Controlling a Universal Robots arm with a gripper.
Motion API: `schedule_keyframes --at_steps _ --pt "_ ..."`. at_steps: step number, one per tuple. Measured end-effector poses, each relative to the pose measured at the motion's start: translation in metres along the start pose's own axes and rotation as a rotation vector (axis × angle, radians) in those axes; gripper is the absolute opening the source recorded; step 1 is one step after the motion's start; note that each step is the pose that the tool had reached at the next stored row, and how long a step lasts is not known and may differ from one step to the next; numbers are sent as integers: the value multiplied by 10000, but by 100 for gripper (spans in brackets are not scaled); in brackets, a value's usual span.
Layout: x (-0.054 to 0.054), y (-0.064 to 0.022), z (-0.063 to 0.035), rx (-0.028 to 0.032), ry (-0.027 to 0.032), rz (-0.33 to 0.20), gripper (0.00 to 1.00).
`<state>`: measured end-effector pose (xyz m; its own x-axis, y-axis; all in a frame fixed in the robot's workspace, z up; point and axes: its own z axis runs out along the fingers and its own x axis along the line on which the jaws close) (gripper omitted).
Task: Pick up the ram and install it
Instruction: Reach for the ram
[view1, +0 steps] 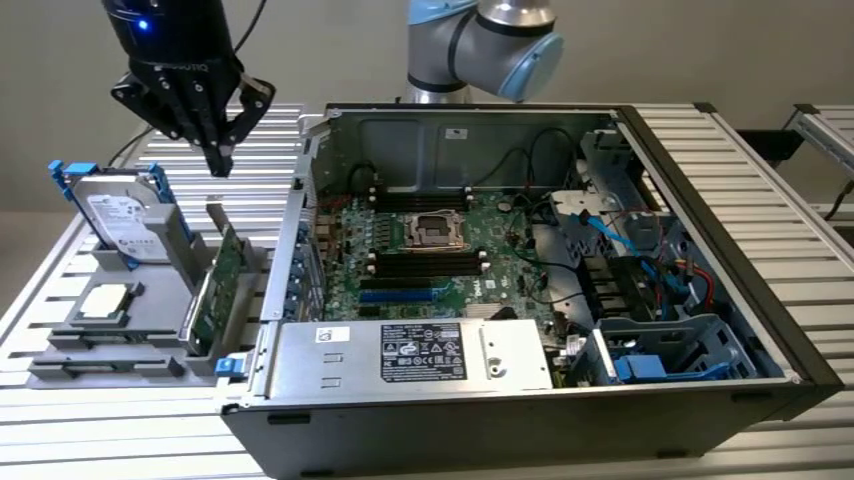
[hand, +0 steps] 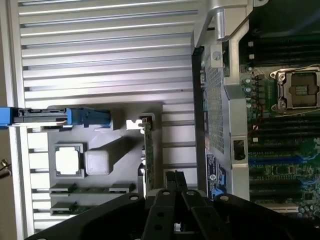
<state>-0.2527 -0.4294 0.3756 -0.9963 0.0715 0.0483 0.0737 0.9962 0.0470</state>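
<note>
The end effector (view1: 218, 162) hangs in open air above the surface (hand: 100, 50), fingers pressed together and holding nothing. Below it, an upright card (view1: 214, 290) stands close beside the case wall (view1: 300, 250). The ram (hand: 89, 189) sits slotted in the tray (hand: 115, 120), past the card.

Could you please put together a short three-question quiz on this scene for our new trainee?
1. True or false: the gripper is holding the ram.
2. Where is the gripper? A) inside the computer case; B) above the table, on the exterior view's left of the case; C) touching the ram.
3. Which large green part stands upright in the gray holder, on the side nearest the case?

Key: 1 false, the ram lies in the holder; 2 B; 3 the expansion card.
</note>
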Motion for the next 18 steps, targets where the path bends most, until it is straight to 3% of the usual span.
schedule_keyframes --at_steps 18 --pt "431 -291 110 1 12 1 11"
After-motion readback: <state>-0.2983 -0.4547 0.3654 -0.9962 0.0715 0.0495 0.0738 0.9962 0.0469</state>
